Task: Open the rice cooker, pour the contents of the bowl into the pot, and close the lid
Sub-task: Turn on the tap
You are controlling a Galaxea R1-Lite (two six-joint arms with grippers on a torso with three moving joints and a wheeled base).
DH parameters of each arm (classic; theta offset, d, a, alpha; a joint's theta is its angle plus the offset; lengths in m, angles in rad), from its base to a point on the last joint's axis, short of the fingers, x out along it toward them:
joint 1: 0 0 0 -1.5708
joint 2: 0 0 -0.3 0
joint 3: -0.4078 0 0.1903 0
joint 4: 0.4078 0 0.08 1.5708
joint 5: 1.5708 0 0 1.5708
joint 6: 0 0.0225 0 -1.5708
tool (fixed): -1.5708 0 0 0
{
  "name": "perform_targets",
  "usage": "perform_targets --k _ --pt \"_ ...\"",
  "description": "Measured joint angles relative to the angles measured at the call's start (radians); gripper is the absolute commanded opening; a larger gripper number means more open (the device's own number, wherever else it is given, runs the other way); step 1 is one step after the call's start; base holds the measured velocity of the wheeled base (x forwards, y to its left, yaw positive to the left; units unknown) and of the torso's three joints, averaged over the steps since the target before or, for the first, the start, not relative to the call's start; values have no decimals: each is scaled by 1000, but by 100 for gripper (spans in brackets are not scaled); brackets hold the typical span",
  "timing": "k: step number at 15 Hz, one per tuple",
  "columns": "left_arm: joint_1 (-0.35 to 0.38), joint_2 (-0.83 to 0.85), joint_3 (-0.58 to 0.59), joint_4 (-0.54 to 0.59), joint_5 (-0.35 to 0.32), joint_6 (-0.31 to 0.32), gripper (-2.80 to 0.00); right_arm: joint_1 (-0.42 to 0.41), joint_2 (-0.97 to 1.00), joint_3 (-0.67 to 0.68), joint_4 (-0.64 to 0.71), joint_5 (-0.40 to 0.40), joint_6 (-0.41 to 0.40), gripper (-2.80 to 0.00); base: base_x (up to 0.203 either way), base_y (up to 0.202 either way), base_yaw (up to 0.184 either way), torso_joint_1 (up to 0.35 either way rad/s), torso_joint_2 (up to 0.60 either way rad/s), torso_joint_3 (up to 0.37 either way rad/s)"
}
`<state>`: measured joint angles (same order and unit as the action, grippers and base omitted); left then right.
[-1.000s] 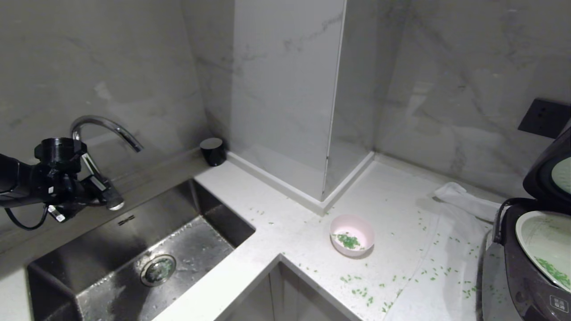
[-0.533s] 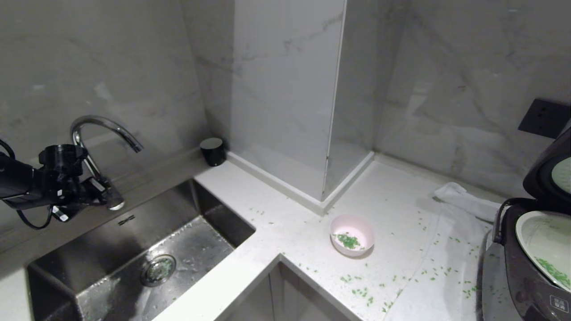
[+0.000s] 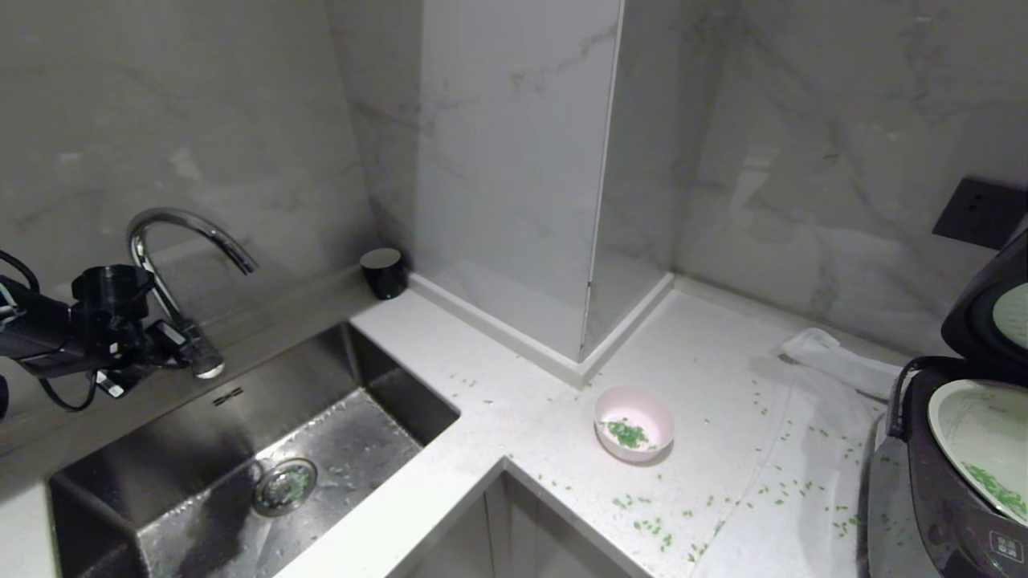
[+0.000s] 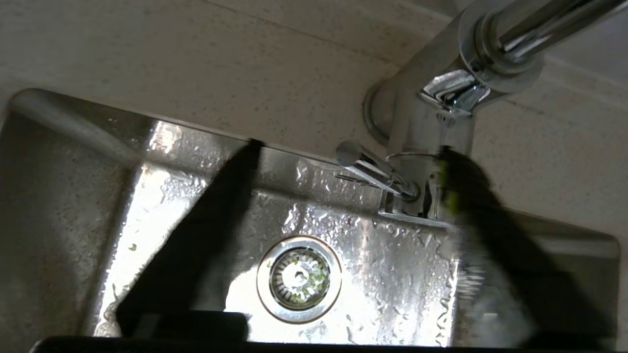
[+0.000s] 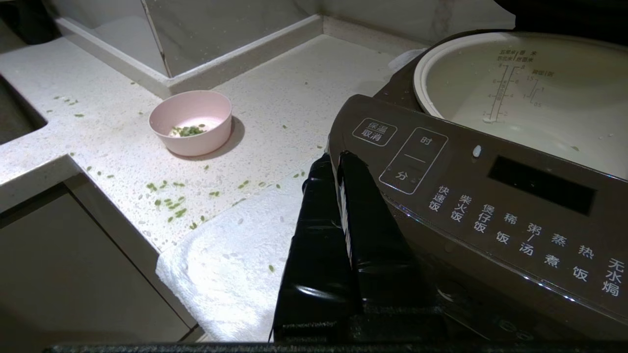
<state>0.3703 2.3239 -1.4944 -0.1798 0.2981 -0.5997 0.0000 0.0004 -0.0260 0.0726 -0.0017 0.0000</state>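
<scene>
Your left gripper (image 4: 343, 186) is hanging over the sink (image 3: 161, 482), right next to the chrome faucet (image 3: 181, 233), fingers spread apart with its lever between them. So it's way off at the far left end of the counter, well apart from anything the task cares about. The right gripper (image 5: 338, 162) is parked with its fingers pressed together, empty, just beside the front panel of the rice cooker (image 5: 490, 196).

The cooker sits at the right edge of the countertop (image 3: 514, 361) with the lid (image 3: 984, 309) already swung up, so the opening part looks done. The pot (image 5: 520, 88) has a few green bits down in it, as the head view shows, and the pink bowl (image 3: 634, 421) stands upright mid-counter, near the inside corner by the sink, with a small pile of green bits (image 3: 626, 433) left in it. Plenty more are scattered over the counter and the white cloth (image 3: 811, 482) under the cooker.

My read: you're between pouring and closing. Next move, either bring that left arm across the counter and grab the bowl by its rim for another tip, or go for the lid and press it down till it latches. Bowl's small and light, so grip gently or it'll skid.
</scene>
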Motion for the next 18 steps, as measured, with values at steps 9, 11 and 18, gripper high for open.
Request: perform_targets --k 9,11,18 --pt "5 55 -64 -1 46 0 -280 0 0 0 0 0 0 -280 0 0 0 0 0 0" --pt "7 60 -69 1 48 1 -280 0 0 0 0 0 0 -280 0 0 0 0 0 0" --pt "3 45 -41 5 50 8 -280 0 0 0 0 0 0 -280 0 0 0 0 0 0"
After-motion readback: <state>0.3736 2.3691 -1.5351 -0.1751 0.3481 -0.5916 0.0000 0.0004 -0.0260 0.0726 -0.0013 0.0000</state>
